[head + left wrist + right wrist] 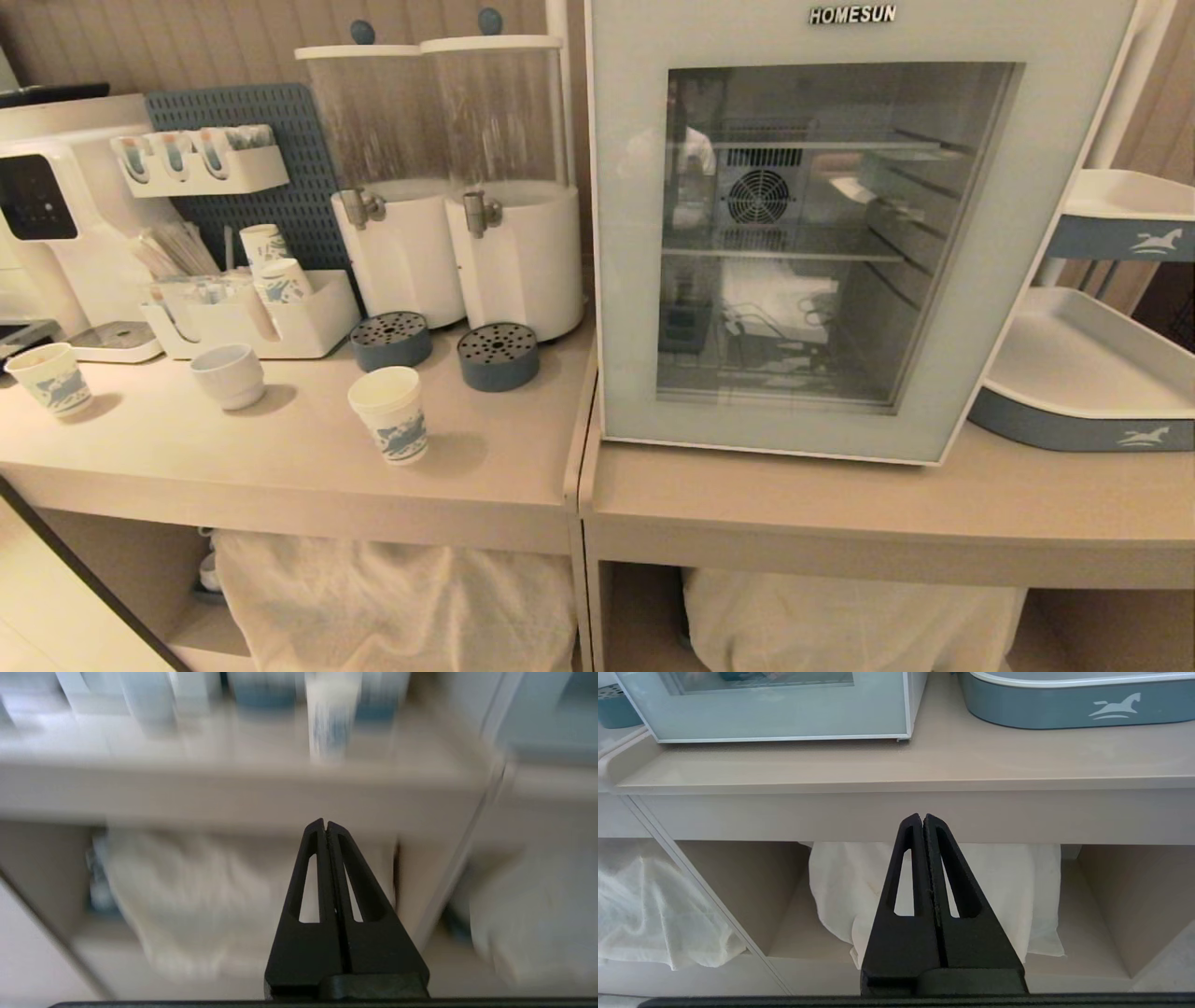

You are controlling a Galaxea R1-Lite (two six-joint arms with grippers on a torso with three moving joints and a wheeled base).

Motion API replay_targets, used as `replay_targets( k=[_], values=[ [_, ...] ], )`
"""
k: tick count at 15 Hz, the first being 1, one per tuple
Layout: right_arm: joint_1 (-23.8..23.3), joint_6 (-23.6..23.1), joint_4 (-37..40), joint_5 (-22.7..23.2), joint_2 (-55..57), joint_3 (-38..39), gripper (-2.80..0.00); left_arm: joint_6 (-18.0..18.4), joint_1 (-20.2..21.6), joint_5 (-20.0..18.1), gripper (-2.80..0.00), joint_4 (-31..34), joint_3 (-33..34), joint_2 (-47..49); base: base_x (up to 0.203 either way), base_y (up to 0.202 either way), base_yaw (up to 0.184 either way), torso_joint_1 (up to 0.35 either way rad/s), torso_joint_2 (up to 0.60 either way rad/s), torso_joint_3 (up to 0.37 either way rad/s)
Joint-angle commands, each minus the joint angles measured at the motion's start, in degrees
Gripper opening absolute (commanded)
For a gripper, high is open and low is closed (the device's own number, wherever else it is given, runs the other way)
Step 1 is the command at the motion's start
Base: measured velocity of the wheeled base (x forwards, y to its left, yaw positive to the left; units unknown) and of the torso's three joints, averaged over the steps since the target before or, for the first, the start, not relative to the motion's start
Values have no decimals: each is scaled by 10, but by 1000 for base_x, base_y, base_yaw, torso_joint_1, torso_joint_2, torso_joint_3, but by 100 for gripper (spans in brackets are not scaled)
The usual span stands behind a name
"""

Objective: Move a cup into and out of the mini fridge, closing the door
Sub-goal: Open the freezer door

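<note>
The cup (390, 413) is seen standing upright on the left counter (280, 457), in front of two drink dispensers (448, 187) and well apart from the mini fridge (840, 233). The fridge is set on the right counter (840, 504), and its door (635, 280) is shut, with wire shelves seen through the glass. A shorter printed cup (53, 376) and a plain white cup (229, 375) are placed further left. Neither arm is seen in the head view. The left tool (325, 823) is pressed together, empty, and held low before the left counter's edge. The right tool (922, 817) is likewise pressed together and empty, below the right counter's edge, with a white cloth (850, 896) behind it.
</note>
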Motion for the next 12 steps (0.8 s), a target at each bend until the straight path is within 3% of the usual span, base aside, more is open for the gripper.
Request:
replay_targets(
  k=[1,4,6,7,10,12],
  values=[
    [1,0,0,0,1,0,-280,-1,0,-4,-280,32,3,8,0,0,0,0,0,0],
    [0,0,0,0,1,0,-280,-9,0,-52,-280,128,-167,49,0,0,0,0,0,0],
    [1,0,0,0,1,0,-280,-26,-14,-87,-280,168,-252,133,0,0,0,0,0,0],
    [0,0,0,0,1,0,-280,-37,-31,-97,-280,179,-292,181,0,0,0,0,0,0],
    [1,0,0,0,1,0,-280,-61,-151,-110,-280,194,-397,311,0,0,0,0,0,0],
    [1,0,0,0,1,0,-280,-62,-176,-112,-280,163,-422,386,0,0,0,0,0,0]
  ],
)
